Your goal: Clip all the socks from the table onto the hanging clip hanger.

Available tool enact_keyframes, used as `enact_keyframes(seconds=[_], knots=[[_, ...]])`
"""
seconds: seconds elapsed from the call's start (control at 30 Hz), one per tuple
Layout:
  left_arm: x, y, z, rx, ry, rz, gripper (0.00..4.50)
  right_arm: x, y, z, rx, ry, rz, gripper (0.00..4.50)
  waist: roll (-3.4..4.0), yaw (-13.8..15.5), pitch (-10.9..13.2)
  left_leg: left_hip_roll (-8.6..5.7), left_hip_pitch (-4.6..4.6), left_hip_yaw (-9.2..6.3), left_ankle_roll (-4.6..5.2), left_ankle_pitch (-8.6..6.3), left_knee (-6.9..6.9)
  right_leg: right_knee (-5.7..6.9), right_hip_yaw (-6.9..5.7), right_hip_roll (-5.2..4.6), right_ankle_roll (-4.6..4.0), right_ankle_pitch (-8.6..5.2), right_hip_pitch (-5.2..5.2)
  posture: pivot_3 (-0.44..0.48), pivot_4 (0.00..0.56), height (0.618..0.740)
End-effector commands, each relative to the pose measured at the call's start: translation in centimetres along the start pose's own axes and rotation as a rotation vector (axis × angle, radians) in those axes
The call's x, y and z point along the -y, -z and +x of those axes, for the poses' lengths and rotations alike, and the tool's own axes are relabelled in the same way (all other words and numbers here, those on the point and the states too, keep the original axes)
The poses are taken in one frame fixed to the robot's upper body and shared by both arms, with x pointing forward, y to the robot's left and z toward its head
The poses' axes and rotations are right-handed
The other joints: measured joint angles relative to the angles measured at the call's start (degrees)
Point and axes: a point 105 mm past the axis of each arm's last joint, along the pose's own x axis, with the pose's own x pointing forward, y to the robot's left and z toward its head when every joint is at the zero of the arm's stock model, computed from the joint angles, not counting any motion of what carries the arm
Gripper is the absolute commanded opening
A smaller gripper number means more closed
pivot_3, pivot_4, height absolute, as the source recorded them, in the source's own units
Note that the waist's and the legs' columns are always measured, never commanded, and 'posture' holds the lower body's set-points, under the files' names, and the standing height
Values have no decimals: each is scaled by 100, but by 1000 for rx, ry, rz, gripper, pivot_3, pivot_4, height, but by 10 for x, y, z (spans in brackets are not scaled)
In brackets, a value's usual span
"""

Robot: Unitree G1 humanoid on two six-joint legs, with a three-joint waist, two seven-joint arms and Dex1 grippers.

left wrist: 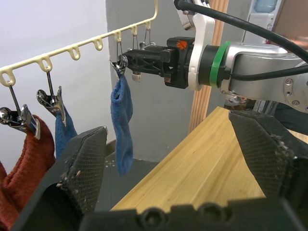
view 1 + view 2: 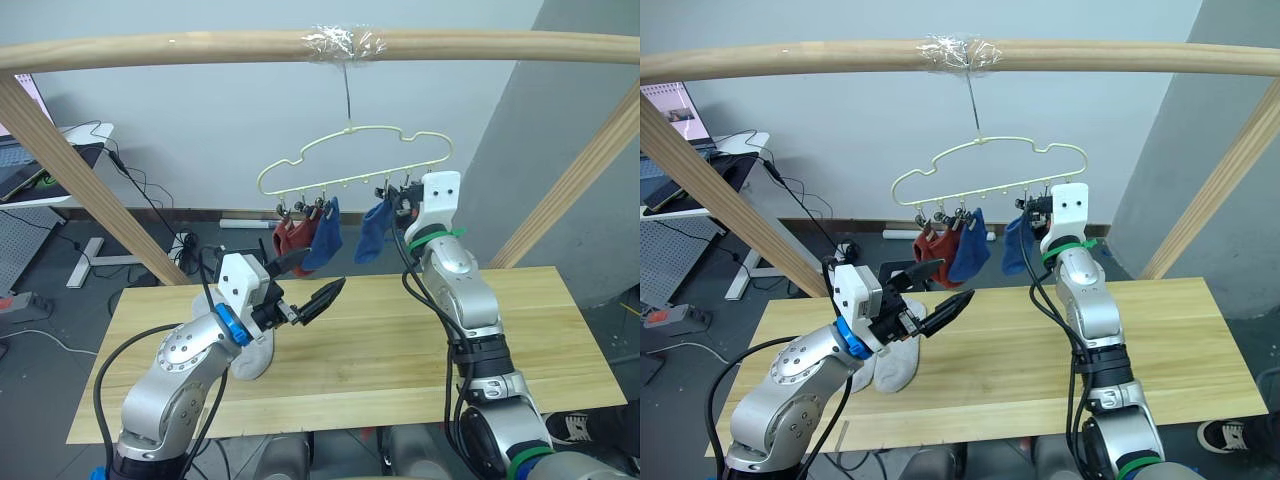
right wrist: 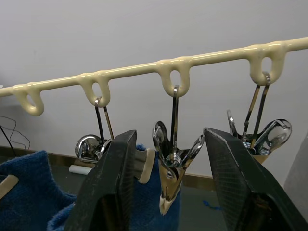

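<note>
Head view: clip hanger [image 2: 350,165] carries two red and two blue socks; grey socks [image 2: 895,365] lie on the tabletop [image 2: 400,350].

Wrist views: right end effector [image 3: 168,192] spread around an empty clip [image 3: 172,168]; left end effector [image 1: 173,159] spread, empty.

Risk: squeezing swings the hanger, loosening the neighbouring blue sock [image 1: 122,125].

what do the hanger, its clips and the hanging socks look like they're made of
The clip hanger looks like wire under a smooth pale yellow coating, with rounded, glossy loops. The clips appear to be polished metal with cream-coated tips, shiny with mirror-like reflections. The blue sock and rust red sock look like soft knit fabric with a fuzzy, matte surface.
</note>
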Motion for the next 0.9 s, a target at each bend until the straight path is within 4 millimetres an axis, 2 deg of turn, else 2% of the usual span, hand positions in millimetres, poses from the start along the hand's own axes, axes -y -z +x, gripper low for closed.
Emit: enact_keyframes(seconds=[0.03,0.9], knots=[[3,-7,1,29,11,29,4500,-1,-21,3,76,1,4,2264,0,0,0,0,0,0,0,0,0,0,0,0,0,0,0,3,173,740],[5,-4,1,7,19,54,4500,-17,-19,4,69,-68,47,2264,0,0,0,0,0,0,0,0,0,0,0,0,-1,0,0,12,174,740]])
